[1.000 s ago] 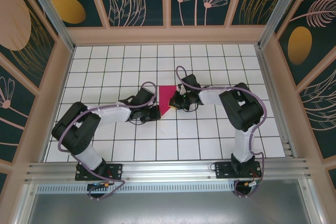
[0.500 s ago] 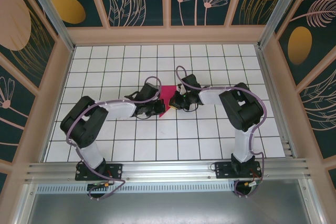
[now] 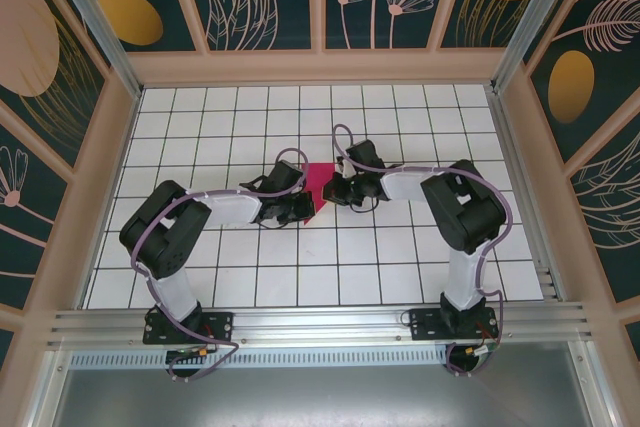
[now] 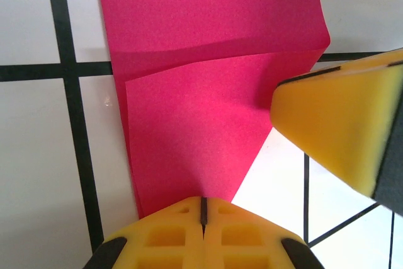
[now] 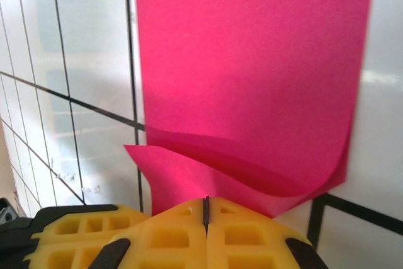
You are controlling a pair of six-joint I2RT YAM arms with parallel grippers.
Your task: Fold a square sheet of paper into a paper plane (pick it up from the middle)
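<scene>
Magenta-pink square sheet of paper (image 3: 320, 177), partly creased, lies near the middle of the white gridded table (image 3: 400, 247). In the top view the left arm's fingers (image 3: 303, 209) sit at its 7 o'clock and the right arm's fingers (image 3: 338, 191) at its 4 o'clock. Both pairs are pressed together. From the left wrist, a folded flap narrows to a point at the yellow fingertips (image 4: 211, 213). From the right wrist, a curled-up edge of the sheet (image 5: 252, 74) meets the tips (image 5: 214, 213). Whether either pair nips paper, I cannot tell.
</scene>
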